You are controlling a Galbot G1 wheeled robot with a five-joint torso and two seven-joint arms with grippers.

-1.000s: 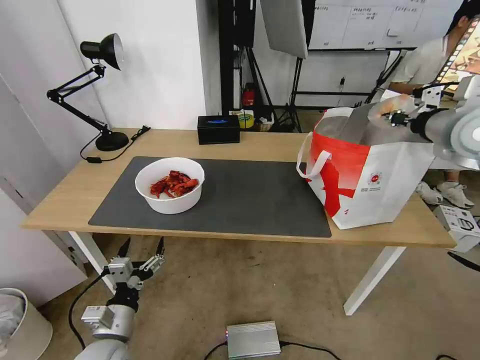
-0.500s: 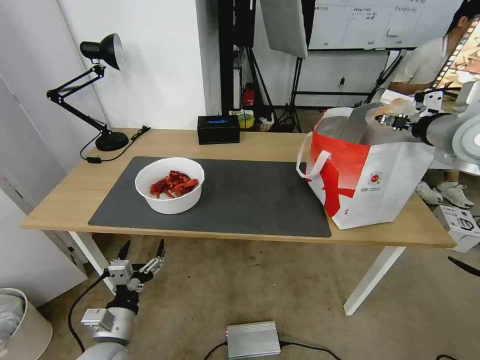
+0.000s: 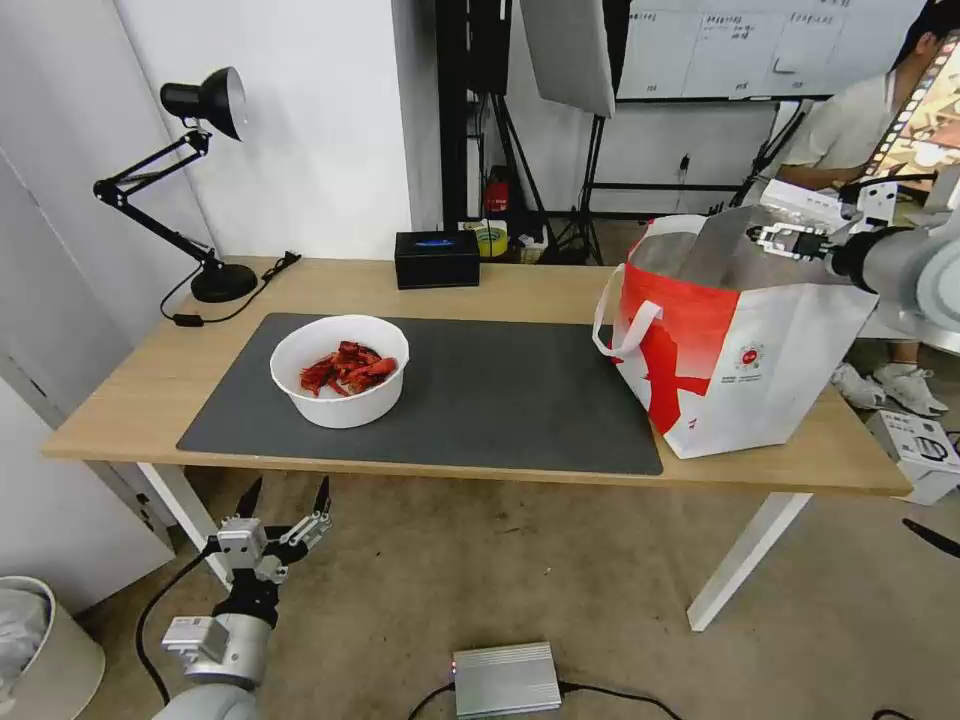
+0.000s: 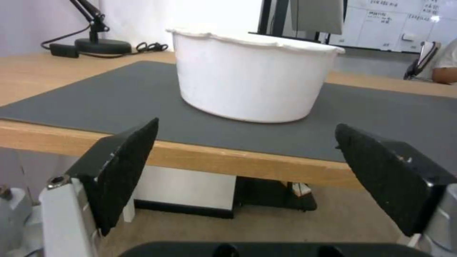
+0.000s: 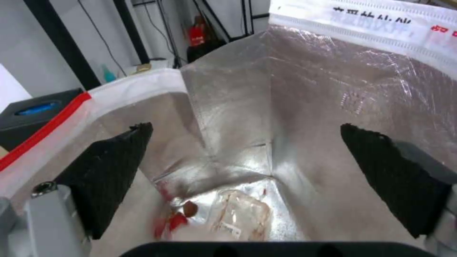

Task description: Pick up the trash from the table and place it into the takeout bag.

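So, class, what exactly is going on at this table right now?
A two-armed robot is clearing trash into a white takeout bag at the table's right end. Its right hand hovers open over the bag's mouth, holding nothing; wrapped trash and red bits lie on the foil bottom. The white bowl of red shells sits untouched on the dark grey mat. The left hand waits open just off the table's near edge, facing the bowl.

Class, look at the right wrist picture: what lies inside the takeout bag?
At the bottom of the takeout bag, a plastic-wrapped lump and red bits. The right gripper hangs open above; its housing hides the nearest floor.
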